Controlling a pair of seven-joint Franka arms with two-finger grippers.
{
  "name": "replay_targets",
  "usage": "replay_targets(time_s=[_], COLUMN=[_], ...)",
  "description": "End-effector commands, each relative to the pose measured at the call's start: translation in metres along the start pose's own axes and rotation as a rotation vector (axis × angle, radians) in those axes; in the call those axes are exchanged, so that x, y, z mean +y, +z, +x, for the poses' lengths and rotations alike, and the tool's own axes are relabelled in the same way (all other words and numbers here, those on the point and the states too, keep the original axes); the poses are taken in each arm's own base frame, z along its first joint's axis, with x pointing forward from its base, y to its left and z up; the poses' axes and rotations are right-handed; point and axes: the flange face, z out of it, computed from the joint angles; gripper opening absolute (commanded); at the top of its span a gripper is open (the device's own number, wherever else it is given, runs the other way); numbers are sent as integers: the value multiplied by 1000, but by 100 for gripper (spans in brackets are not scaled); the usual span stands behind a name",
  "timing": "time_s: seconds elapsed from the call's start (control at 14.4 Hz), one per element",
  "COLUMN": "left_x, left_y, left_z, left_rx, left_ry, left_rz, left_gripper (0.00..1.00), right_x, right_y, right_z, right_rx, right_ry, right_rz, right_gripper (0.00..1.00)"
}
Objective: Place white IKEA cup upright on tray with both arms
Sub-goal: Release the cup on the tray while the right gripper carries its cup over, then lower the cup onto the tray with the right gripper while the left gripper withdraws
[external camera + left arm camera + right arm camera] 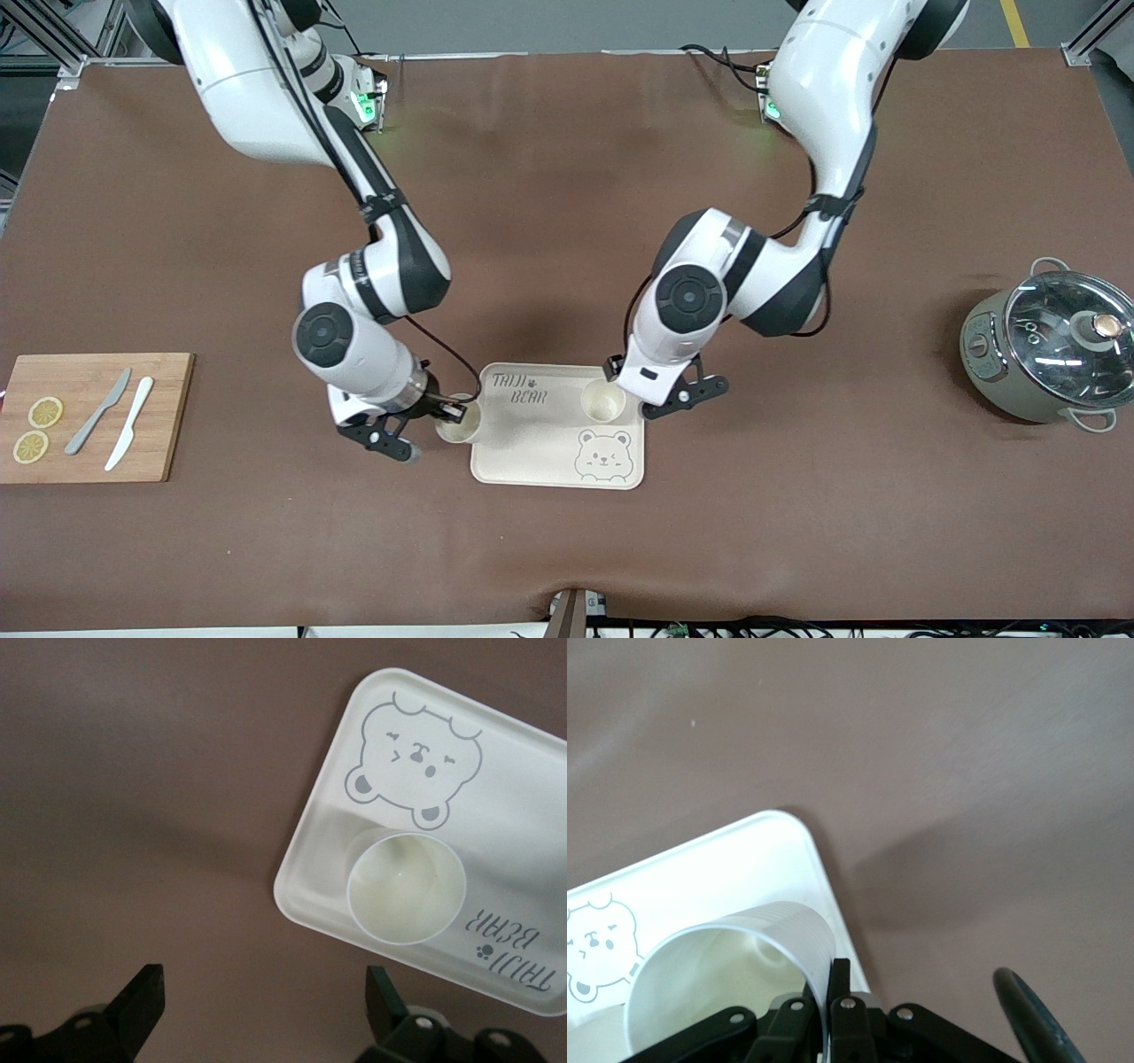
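Pinching the rim of one white cup (458, 420), the right gripper (449, 411) holds it upright over the tray (532, 452) edge at lower centre, likely for setting down. Fingers spread and empty, the left gripper (625, 387) hovers beside a second cup (602, 401) standing on the tray.

Two white jointed arms, left arm (824, 133) and right arm (266, 97), with black bands, round black joint caps, thin black cables, green base lights, black grippers.
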Motion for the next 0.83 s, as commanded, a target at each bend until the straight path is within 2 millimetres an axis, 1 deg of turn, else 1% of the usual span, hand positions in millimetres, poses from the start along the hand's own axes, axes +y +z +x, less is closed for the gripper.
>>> replay_targets(time_s=[0.0,0.07,0.21,0.28,0.35,0.42,0.56,0.69,0.76], left_x=[-53,-80,-131,-161,-182,-198,-228,-254,-261], left_y=[-49,-72,-91,-99,-104,-105,-105,-105,-107], left_z=[22,38,63,79,92,102,121,135,139], left_rx=[-64,-68,-97,-108,-110,-110,-109,-106,-103], left_ry=[52,69,133,151,172,190,208,211,208], left_rz=[5,-3,6,6,0,-6,-11,-15,-18], left_gripper=[100,100,100,100,100,100,100,100,100], right_x=[-21,-26,-36,-40,-42,-43,-46,-47,-46], right_y=[12,18,30,39,45,52,59,63,65], right_z=[-6,-9,-18,-22,-27,-29,-33,-35,-35], right_rx=[0,1,18,27,29,31,33,39,39], right_ry=[39,45,56,60,59,56,51,50,50], right_rz=[14,13,32,39,39,38,41,46,44], right_gripper=[0,0,0,0,0,0,0,0,0])
